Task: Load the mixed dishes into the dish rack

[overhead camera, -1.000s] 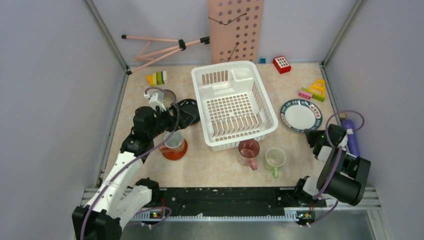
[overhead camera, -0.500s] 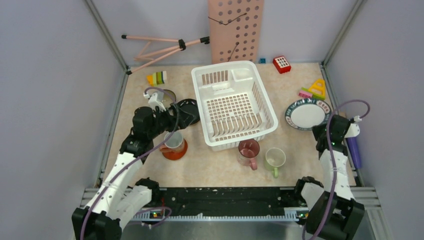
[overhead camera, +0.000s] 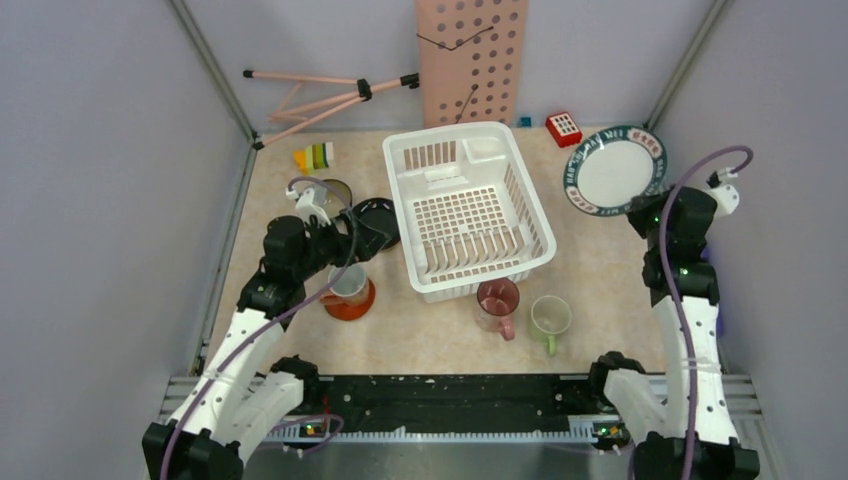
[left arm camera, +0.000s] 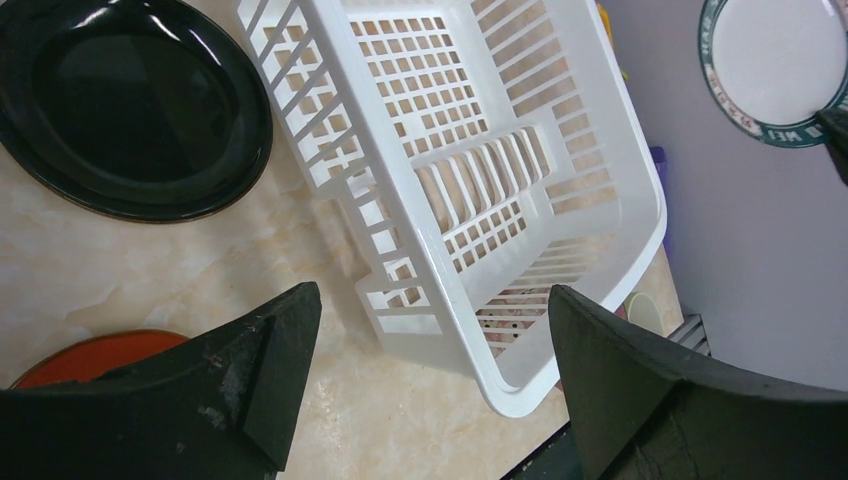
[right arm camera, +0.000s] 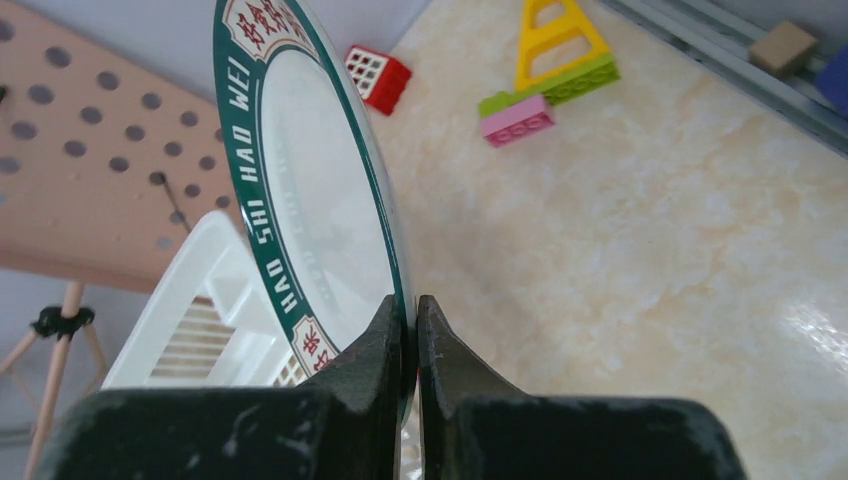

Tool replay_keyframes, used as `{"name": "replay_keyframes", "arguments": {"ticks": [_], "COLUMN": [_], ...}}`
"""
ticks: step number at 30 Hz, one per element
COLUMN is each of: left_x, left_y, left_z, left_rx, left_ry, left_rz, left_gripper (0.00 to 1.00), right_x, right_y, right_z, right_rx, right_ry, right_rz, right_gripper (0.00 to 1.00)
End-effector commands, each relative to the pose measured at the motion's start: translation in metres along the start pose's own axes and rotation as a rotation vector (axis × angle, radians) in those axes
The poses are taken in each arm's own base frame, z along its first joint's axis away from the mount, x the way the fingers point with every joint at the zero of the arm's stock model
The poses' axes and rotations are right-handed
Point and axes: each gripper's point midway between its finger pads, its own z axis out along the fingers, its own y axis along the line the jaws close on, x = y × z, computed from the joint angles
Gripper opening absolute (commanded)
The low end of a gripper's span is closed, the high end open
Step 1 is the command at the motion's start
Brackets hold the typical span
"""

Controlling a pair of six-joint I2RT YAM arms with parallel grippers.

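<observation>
The white plate with lettered rim (right arm camera: 300,190) was held tilted, face mostly up, clear of the tabletop (right arm camera: 650,250), its lower rim pinched between the clenched jaws of the right gripper (right arm camera: 413,310). Gripped by the edge like that, it looked ready to go upright between the prongs, though that is only a judgement. The dish rack (right arm camera: 190,320) lay beyond and to the left of those jaws with nothing in it. Its wall would need clearing before any lowering. To the right of the jaws, open surface ran as far as the toy blocks (right arm camera: 540,95), which left ample swinging room.

The left gripper (left arm camera: 430,300) hung with its jaws released wide, grasping nothing. The rack's corner sat below and between them. The black plate (left arm camera: 130,110) lay ahead to their left, and the orange-red saucer (left arm camera: 90,355) just under the left finger.
</observation>
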Motion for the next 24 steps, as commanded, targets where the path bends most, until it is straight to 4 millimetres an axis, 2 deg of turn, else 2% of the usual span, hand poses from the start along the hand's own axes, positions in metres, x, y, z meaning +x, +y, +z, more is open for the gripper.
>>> {"name": "replay_keyframes", "arguments": {"ticks": [1, 5, 8, 18, 24], "left_x": [-0.008, -0.008, -0.009, -0.007, -0.006], "left_y": [-0.007, -0.007, -0.005, -0.002, 0.001], "left_z": [-0.003, -0.005, -0.006, -0.004, -0.001], "left_rx": [0.017, 0.013, 0.005, -0.009, -0.015], "left_ry": [-0.026, -0.031, -0.033, -0.027, -0.019], "left_rz": [0.036, 0.041, 0.048, 0.042, 0.037], "left_gripper": [0.89, 0.89, 0.89, 0.88, 0.88], "right_x": [-0.033, -0.023, -0.011, 0.04, 0.062], "right_y": [0.074, 0.113, 0.132, 0.169, 0.179], "right_z": [-0.031, -0.048, -0.057, -0.084, -0.091], "right_rx": [-0.199, -0.302, -0.34, -0.324, -0.281], "right_ry": [-0.059, -0.009, 0.027, 0.013, -0.005], "right_rz": [-0.079, -0.141, -0.191, -0.459, -0.648], "right_gripper": [0.0, 0.0, 0.0, 0.0, 0.0]}}
